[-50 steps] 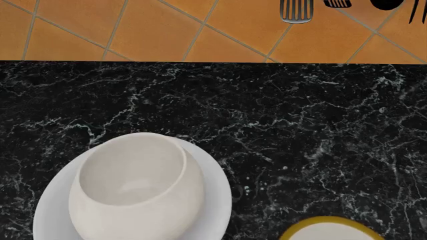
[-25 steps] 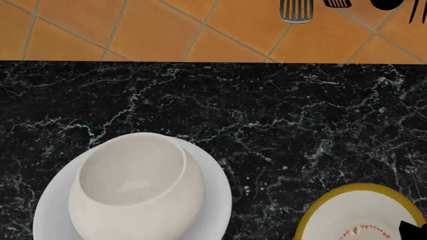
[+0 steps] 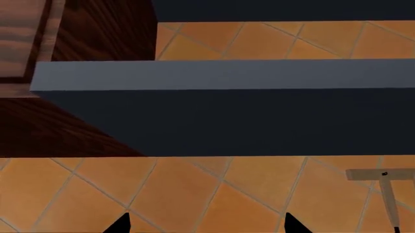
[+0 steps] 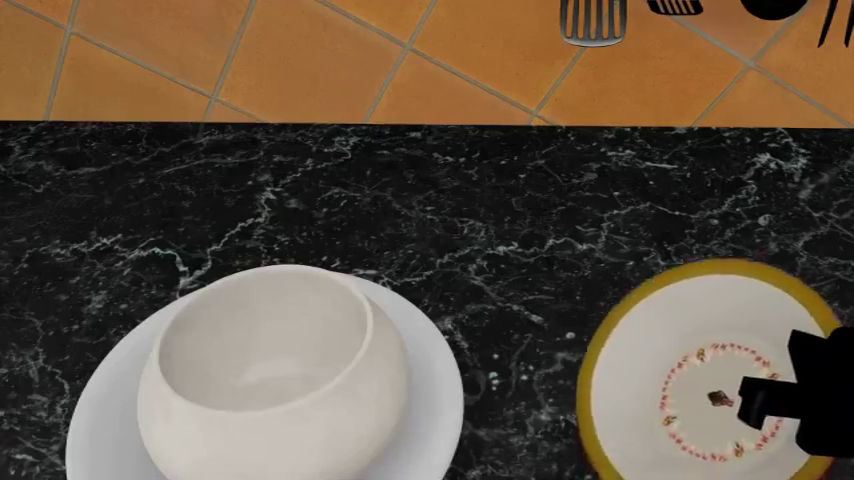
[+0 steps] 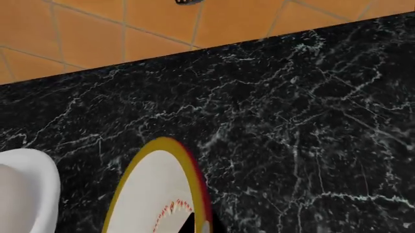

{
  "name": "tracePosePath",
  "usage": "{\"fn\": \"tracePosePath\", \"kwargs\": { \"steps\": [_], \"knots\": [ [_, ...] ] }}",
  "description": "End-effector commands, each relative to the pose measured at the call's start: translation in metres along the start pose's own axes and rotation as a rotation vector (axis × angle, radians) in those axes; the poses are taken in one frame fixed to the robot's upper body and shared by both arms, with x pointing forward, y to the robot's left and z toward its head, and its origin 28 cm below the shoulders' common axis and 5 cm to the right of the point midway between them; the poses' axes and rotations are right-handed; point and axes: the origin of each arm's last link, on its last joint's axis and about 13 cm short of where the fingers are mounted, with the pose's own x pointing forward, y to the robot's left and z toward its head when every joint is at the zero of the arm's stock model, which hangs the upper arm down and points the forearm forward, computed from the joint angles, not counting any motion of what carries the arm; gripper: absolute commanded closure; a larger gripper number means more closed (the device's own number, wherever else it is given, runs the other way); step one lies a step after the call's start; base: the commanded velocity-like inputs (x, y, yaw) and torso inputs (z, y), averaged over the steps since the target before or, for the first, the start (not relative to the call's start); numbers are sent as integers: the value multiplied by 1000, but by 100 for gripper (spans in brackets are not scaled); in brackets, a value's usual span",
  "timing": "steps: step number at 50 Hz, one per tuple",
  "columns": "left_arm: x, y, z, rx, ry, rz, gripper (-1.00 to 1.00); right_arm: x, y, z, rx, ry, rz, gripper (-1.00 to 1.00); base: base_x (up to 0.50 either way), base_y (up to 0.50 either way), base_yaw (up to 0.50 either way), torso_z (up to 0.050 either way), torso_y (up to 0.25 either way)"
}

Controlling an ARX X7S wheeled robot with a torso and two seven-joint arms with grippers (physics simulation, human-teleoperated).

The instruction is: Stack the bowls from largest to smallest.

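Note:
A deep rounded cream-white bowl (image 4: 274,375) sits inside the wide shallow white bowl (image 4: 434,400) at the lower left of the head view. At the lower right is the small bowl with the yellow rim and red-dotted ring (image 4: 681,350), its inside tilted towards the camera. My right gripper (image 4: 798,395) is shut on its right rim. The right wrist view shows the same small bowl (image 5: 152,194) edge-on, with one dark finger of the right gripper (image 5: 194,225) inside the rim, and a white bowl (image 5: 26,189) beside it. My left gripper (image 3: 205,224) is open facing the orange wall tiles, holding nothing.
The bowls stand on a black marble counter (image 4: 534,220) backed by an orange tiled wall with hanging utensils (image 4: 591,22). The left wrist view shows a dark grey slab (image 3: 227,111), dark wood cabinetry (image 3: 97,34) and a pale wooden stick (image 3: 389,194).
The small yellow-rimmed bowl has come up from the bottom edge into the head view, and the right gripper holding it now shows. The two stacked bowls have not moved.

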Motion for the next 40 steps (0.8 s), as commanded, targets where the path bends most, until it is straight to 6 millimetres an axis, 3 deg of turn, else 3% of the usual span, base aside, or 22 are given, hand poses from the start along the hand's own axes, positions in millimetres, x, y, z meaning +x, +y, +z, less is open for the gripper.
{"fn": "tracePosePath", "kwargs": {
  "steps": [1,21,40],
  "knots": [
    [0,1,-1,-2,1,3,-100,10,15,36,-34,-69,31,100,0,0,0,0,0],
    [0,5,-2,-1,4,11,-100,28,50,96,-124,-102,105,100,0,0,0,0,0],
    [-3,8,-2,-2,5,19,-100,43,89,131,-183,-97,249,100,0,0,0,0,0]
  ]
}}
